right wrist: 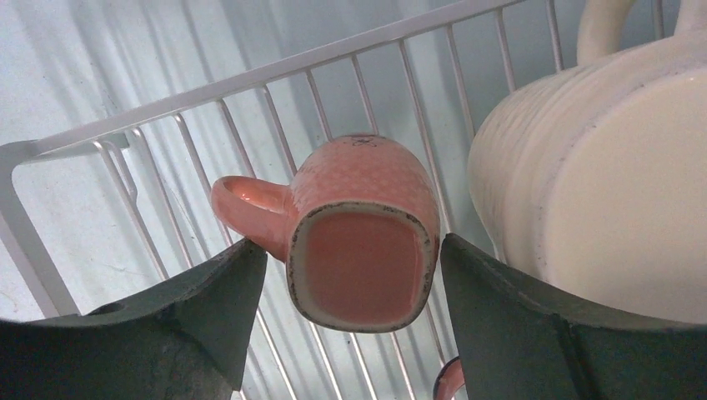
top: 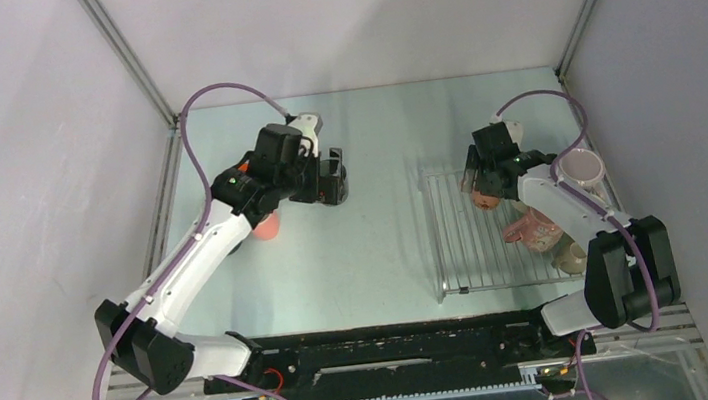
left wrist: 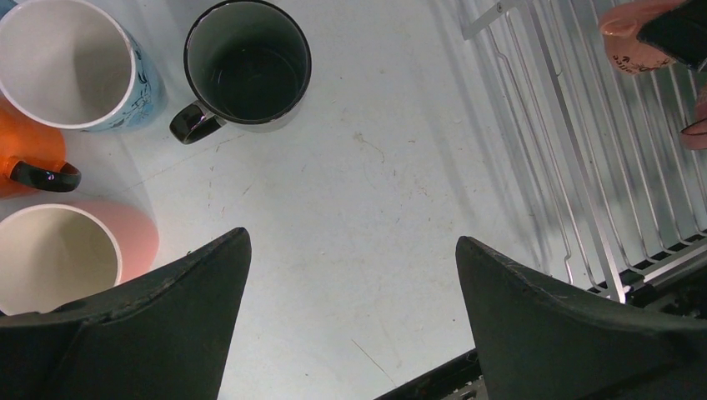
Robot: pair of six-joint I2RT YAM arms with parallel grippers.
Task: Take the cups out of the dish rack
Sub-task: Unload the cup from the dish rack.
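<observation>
The dish rack [top: 466, 248] lies on the right of the table. My right gripper [top: 480, 188] hangs over its far end. In the right wrist view it [right wrist: 352, 244] is open, and its fingers stand on either side of an upside-down salmon pink cup [right wrist: 363, 242] on the rack bars [right wrist: 250, 79]. A cream mug [right wrist: 600, 167] lies close on the right. A patterned pink cup [top: 533, 230] and a beige cup [top: 570, 258] also lie on the rack. My left gripper [top: 332, 177] [left wrist: 352, 237] is open and empty above the bare table.
Upright mugs stand on the table at the left: a dark one [left wrist: 248, 62], a white and blue one [left wrist: 62, 62], an orange one [left wrist: 29, 158] and a pink one [left wrist: 67, 250]. A lilac mug [top: 583, 167] sits by the right wall. The rack's edge [left wrist: 584, 167] shows right of the left gripper.
</observation>
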